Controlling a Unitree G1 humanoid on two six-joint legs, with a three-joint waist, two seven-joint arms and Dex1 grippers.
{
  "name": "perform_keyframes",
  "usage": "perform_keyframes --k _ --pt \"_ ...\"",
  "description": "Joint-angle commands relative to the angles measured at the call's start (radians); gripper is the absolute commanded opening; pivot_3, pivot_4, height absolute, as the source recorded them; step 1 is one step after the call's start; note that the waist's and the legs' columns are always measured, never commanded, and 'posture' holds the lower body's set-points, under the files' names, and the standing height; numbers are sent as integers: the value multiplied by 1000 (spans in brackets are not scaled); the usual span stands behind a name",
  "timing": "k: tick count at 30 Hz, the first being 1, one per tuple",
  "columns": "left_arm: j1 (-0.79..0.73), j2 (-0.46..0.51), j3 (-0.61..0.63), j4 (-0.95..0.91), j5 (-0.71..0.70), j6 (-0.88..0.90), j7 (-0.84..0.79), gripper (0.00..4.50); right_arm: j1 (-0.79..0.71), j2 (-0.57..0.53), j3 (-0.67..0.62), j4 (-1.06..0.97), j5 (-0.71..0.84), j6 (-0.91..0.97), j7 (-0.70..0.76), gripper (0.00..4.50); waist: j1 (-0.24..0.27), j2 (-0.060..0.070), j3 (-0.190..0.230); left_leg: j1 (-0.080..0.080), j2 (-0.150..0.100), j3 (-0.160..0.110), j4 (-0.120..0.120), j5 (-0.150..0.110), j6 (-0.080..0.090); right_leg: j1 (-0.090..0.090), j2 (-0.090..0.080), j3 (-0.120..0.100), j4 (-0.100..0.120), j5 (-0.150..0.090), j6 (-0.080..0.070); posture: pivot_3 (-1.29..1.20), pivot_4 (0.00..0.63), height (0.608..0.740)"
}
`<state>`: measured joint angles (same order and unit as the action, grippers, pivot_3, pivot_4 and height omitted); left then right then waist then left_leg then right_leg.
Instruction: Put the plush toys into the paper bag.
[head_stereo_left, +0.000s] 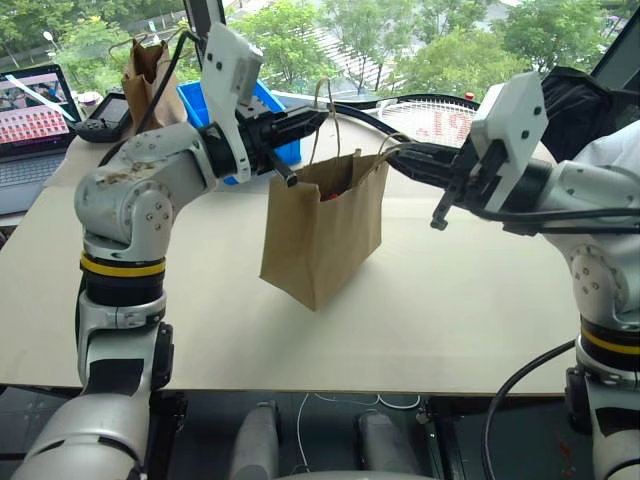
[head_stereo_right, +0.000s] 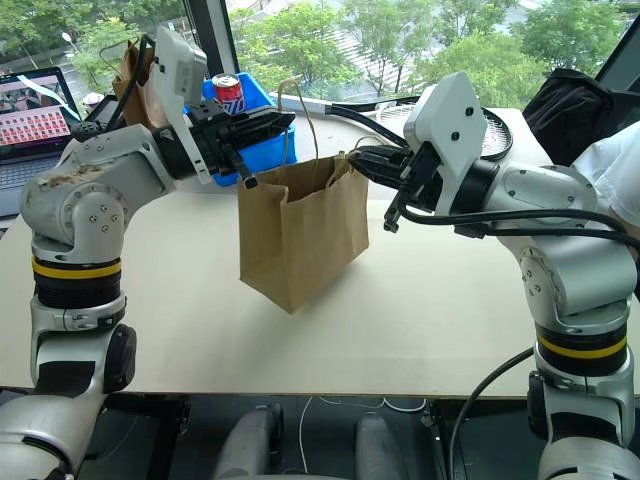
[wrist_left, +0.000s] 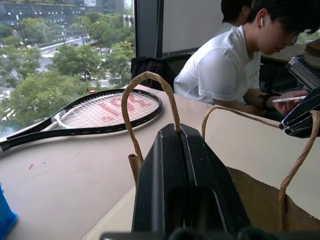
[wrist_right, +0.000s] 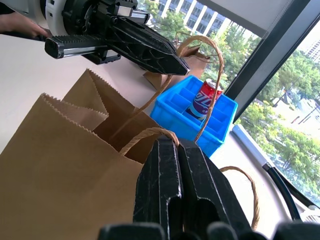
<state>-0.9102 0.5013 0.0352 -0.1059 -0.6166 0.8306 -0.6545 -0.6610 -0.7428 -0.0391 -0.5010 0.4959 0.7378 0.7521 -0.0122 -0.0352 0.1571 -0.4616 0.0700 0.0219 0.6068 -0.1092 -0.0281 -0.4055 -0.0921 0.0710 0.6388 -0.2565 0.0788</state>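
Note:
The light brown paper bag hangs open over the middle of the table, held up by its cord handles. My left gripper is shut on the far handle, with its fingers pressed together around the cord. The near handle is pinched in my right gripper, which comes in from the right and is also shut. A small patch of red shows inside the bag's mouth; otherwise the plush toys are hidden. I cannot tell whether the bag's bottom touches the table.
A blue crate holding a soda can stands behind the bag. A tennis racket lies at the back right, and a darker paper bag and a laptop at the back left. A person in a white shirt sits beyond the table's right side.

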Motion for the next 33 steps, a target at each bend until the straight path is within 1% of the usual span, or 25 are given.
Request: perform_keyframes --k 1,2,3,4,5,6,8,10,12,13,15,17,18,19,21,22,24,26,28,30,31,32,33 --pt "34 63 -34 -93 -14 27 -79 0 14 -19 -7 -77 89 89 19 28 0 0 0 0 0 0 0 0 0 0 0 0 0 0 0 0 150 731" --pt "44 92 -36 -104 -15 41 -97 0 17 -17 -13 -86 120 120 20 28 -1 0 0 0 0 0 0 0 0 0 0 0 1 0 0 0 150 731" --pt "45 105 -12 -98 -38 64 -104 0 19 -22 -21 -97 156 154 24 28 -3 0 0 0 0 0 0 0 0 0 0 0 1 0 0 0 150 731" --pt "48 126 11 -98 -66 87 -123 565 21 -28 -32 -107 189 187 23 0 -4 0 0 0 0 0 0 0 0 -1 0 0 1 0 -1 0 150 731" --pt "50 138 28 -97 -86 103 -134 724 22 -33 -39 -114 212 209 21 0 -4 0 0 0 0 0 0 0 0 -1 0 0 2 0 -1 0 150 731" --pt "53 155 34 -104 -96 112 -147 1056 18 -41 -55 -115 243 231 23 325 -4 0 0 0 1 0 0 0 0 -1 0 0 2 -1 -2 0 150 731" --pt "56 177 38 -113 -103 121 -159 1855 8 -53 -79 -114 286 258 22 909 -2 0 1 0 1 0 0 0 0 -1 0 0 2 -2 -4 0 150 731" --pt "53 209 67 -101 -117 128 -176 2566 -23 -82 -136 -80 350 290 39 1589 0 0 1 0 1 0 0 0 0 -1 0 0 1 -3 -6 0 150 731" --pt "54 260 107 -78 -126 119 -212 3360 -68 -118 -209 -26 440 337 53 2270 0 -1 3 0 1 0 1 0 0 -1 0 0 1 -3 -6 0 150 731" --pt "62 299 125 -66 -121 95 -252 3659 -91 -138 -244 4 485 360 59 2576 0 -1 4 0 1 0 1 0 0 -1 0 0 1 -3 -6 0 150 731" --pt "78 347 151 -45 -118 58 -309 4483 -120 -166 -283 44 542 388 57 3338 -2 -1 5 0 1 0 0 0 0 -1 0 0 1 -4 -7 0 150 731" --pt "107 384 199 -7 -133 24 -367 4500 -152 -203 -316 94 570 400 55 3958 -3 -1 5 0 1 0 -1 0 0 -1 0 0 1 -5 -9 0 150 731" --pt "164 419 226 -9 -145 4 -442 4500 -157 -244 -328 118 570 407 76 4320 -4 -1 5 0 1 0 -1 0 0 -2 0 0 1 -5 -9 0 150 731" --pt "223 451 247 -17 -165 3 -511 4500 -149 -283 -335 131 573 416 97 4456 -6 0 5 0 1 0 -2 0 0 -2 0 0 1 -5 -10 0 150 731" --pt "382 528 266 -72 -187 -14 -674 4500 -75 -356 -339 127 569 439 142 4456 -8 0 5 0 1 1 -3 0 0 -3 -1 0 1 -6 -11 0 150 731" --pt "438 550 276 -91 -203 -10 -721 4500 -32 -380 -339 120 570 449 160 4456 -7 0 5 0 1 2 -5 0 0 -4 -2 0 0 -6 -12 0 150 731" --pt "532 583 282 -117 -205 -23 -775 4500 79 -428 -344 76 572 455 209 3883 -2 -2 6 1 2 2 -7 0 0 -5 -2 -1 -1 -7 -13 0 150 731" --pt "606 577 274 -136 -157 -78 -770 4500 170 -417 -345 24 570 440 199 3360 4 -2 6 -1 3 2 -8 0 0 -6 -2 -2 0 -8 -14 0 150 731" --pt "641 543 259 -160 -123 -121 -726 4500 222 -376 -313 -21 547 409 158 2632 5 -2 6 -1 4 5 -7 0 0 -9 -3 -2 1 -7 -14 0 150 731" --pt "649 503 246 -197 -137 -115 -671 4500 247 -322 -265 -57 514 377 107 1942 3 -2 6 -1 4 6 -6 -1 0 -9 -3 -1 2 -7 -16 0 150 731" --pt "651 478 240 -220 -150 -104 -639 4500 254 -285 -227 -73 481 350 72 1643 2 -2 6 -1 5 6 -5 -1 0 -9 -2 -1 2 -6 -16 0 150 731" --pt "650 453 239 -235 -156 -95 -602 4500 261 -249 -190 -86 439 322 34 1206 1 -2 6 -2 6 6 -3 -1 -1 -10 -1 -1 2 -7 -15 0 150 731" --pt "646 429 237 -245 -151 -88 -553 4500 270 -227 -136 -97 367 276 0 944 -1 -2 6 -4 7 6 -1 -1 -1 -12 0 -1 3 -7 -14 0 150 731"
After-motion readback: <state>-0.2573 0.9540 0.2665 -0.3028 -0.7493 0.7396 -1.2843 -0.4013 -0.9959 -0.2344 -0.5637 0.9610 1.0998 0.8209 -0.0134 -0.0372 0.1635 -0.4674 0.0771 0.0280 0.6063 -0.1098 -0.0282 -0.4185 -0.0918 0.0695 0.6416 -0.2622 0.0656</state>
